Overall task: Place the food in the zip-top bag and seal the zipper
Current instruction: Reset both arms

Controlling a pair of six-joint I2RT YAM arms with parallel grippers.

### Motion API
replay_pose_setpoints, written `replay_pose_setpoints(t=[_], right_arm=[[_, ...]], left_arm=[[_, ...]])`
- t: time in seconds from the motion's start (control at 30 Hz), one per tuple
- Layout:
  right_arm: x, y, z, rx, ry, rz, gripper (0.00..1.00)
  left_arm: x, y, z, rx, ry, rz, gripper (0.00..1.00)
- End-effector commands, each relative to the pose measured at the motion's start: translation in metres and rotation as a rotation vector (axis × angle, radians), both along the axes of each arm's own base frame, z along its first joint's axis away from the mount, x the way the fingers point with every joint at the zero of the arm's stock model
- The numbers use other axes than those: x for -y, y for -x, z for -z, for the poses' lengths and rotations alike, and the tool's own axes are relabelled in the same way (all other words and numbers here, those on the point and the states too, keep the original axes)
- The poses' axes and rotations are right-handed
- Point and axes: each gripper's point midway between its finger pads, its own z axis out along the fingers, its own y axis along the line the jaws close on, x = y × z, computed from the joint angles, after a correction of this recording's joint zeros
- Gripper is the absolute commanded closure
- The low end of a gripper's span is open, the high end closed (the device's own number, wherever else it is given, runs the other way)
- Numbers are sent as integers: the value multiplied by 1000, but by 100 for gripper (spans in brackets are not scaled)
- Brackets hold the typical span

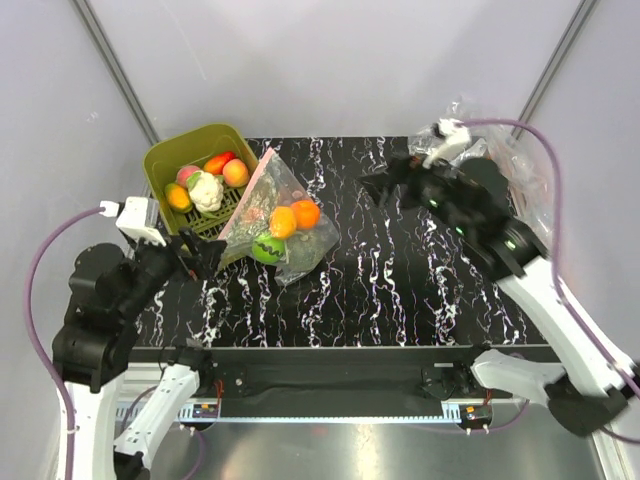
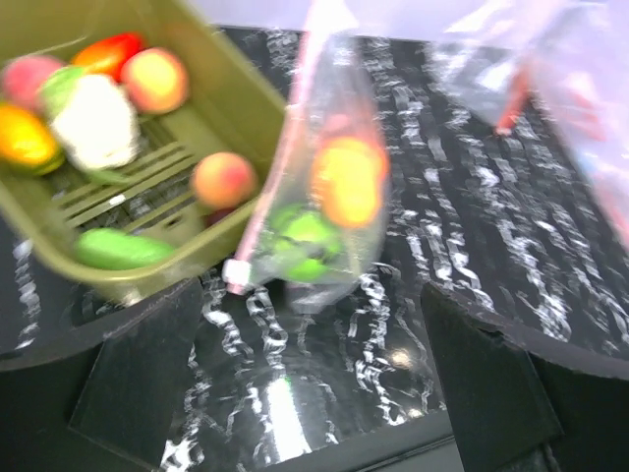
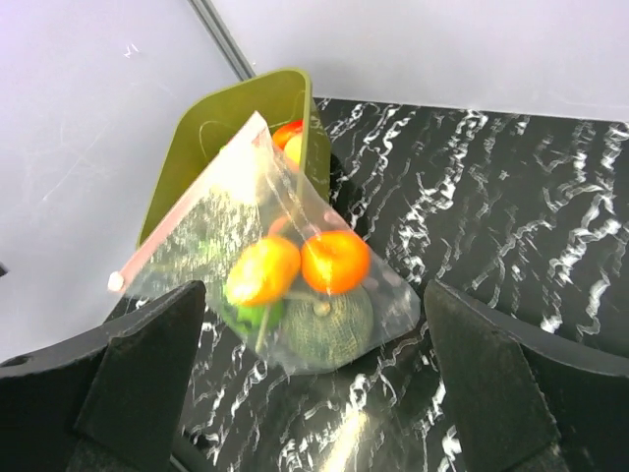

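Observation:
The clear dotted zip-top bag leans against the olive tub, its pink zipper along the tub side. It holds two oranges, a small striped watermelon and a dark green head. More food lies in the tub: a white cauliflower with red and peach pieces. My left gripper is open and empty just left of the bag's lower corner. My right gripper is open and empty above the table, right of the bag. The bag shows in both wrist views.
Plainer clear bags with orange-red strips are bunched at the back right corner. The black marbled table lies between the arms. Grey walls close the back and sides.

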Motion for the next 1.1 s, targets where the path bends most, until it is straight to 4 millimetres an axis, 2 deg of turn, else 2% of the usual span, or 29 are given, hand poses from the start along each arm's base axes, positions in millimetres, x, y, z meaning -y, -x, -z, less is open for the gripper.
replay_pose_setpoints(t=[0.0,0.03,0.07,0.1,0.13,0.17,0.2,0.23,0.27,0.3,0.33,0.4,0.47,0.6,0.7,1.0,1.07], right_arm=[[36,30,12,14,1,70,0],[43,37,38,-33,28,84,0],[50,44,47,-43,34,98,0],[66,56,44,-18,15,132,0],[72,60,65,-50,34,153,0],[80,67,77,-70,51,169,1],[94,76,76,-49,38,205,1],[100,81,100,-93,67,222,0],[110,89,101,-77,48,244,0],[118,91,118,-102,68,277,0],[124,96,127,-125,62,299,0],[131,105,126,-110,4,320,0],[132,110,115,-67,-43,303,0],[144,113,121,-81,-71,367,0],[141,114,119,-73,-78,344,0],[140,115,117,-83,-62,338,3],[142,115,117,-83,-60,345,0]], left_arm=[[28,12,3,34,45,172,1],[35,15,18,-3,62,216,1],[39,19,18,16,75,240,1],[42,21,24,8,88,262,1],[46,23,29,6,93,289,1],[46,24,38,-6,89,292,1],[44,25,41,3,63,293,1],[39,23,45,5,40,265,1],[34,23,52,-2,17,245,1],[30,22,54,10,-12,231,1],[21,18,58,12,-33,179,1],[16,20,55,57,-10,136,1],[13,29,47,110,-4,128,1],[-1,40,37,185,20,48,1],[-8,48,30,243,34,11,1],[-5,48,34,208,31,29,1],[-5,46,35,200,30,25,1]])
